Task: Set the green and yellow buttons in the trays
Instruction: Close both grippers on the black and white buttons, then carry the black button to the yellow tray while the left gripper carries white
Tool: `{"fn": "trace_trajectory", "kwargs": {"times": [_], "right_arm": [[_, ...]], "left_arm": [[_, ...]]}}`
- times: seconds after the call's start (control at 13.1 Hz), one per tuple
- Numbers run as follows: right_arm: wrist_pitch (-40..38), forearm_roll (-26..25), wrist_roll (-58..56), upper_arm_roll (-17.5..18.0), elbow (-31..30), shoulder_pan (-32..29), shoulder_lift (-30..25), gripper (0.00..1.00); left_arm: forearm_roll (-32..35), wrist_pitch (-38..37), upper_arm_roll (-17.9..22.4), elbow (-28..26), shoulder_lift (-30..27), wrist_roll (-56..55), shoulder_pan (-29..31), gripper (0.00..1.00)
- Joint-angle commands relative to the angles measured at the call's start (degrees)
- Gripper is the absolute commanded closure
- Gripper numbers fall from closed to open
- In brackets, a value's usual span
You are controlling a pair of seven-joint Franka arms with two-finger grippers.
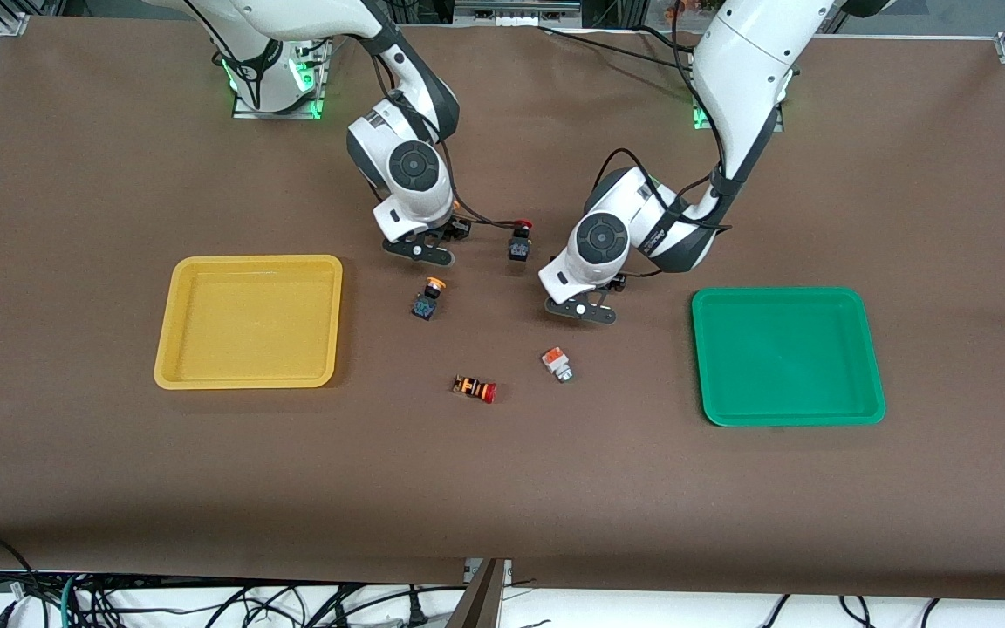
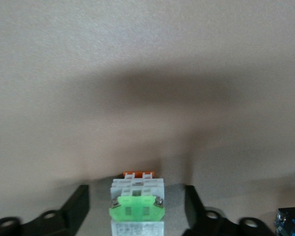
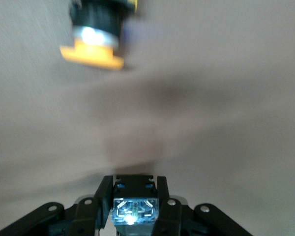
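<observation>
Our left gripper (image 2: 136, 209) stands spread around the pale-green-block button (image 2: 136, 211), its fingers (image 2: 73, 206) apart from it on both sides. Our right gripper (image 3: 135, 201) pinches a blue-bodied button (image 3: 134, 209). Both are low over the brown table (image 1: 502, 488), arms bent down mid-table. A yellow-capped button (image 1: 427, 299) lies just beside our right gripper, nearer the camera; the orange-block button (image 1: 557, 364) lies nearer still. The yellow tray (image 1: 173, 349) and green tray (image 1: 869, 384) sit at opposite ends. Both red-capped buttons (image 1: 475, 388) rest between.
</observation>
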Motion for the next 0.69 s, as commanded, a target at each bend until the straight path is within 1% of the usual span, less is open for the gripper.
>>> {"fn": "trace_trajectory", "kwargs": {"times": [0.0,0.15,0.31,0.38,0.54,0.61], "right_arm": [[-8.35,0.45,-11.26,-7.04,1.14,0.12,-5.68,1.00],[-12.58,0.45,-18.04,-12.57,3.34,0.12,-6.40,1.00],[-11.99,0.45,-25.07,-18.02,3.70,-0.23,-5.70,1.00],[-10.94,0.37,-28.23,-19.88,3.70,-1.54,-5.00,1.00],[-8.22,0.54,-34.82,-20.07,3.70,-7.84,-2.98,1.00],[-7.42,0.54,-37.55,-19.98,3.70,-10.66,-2.27,1.00]], "left_arm": [[0.10,0.14,0.61,-0.39,-0.88,-0.04,-0.88,0.98],[0.28,-3.10,0.87,0.04,-1.94,0.22,-0.62,1.00],[0.37,-6.27,1.31,0.49,-3.86,0.31,-0.09,1.00],[1.24,-7.94,1.75,0.66,-5.27,0.31,0.34,1.00],[6.14,-12.50,1.93,2.85,-6.16,0.66,2.88,1.00],[8.34,-15.22,1.93,4.69,-6.16,2.92,4.11,1.00]]}}
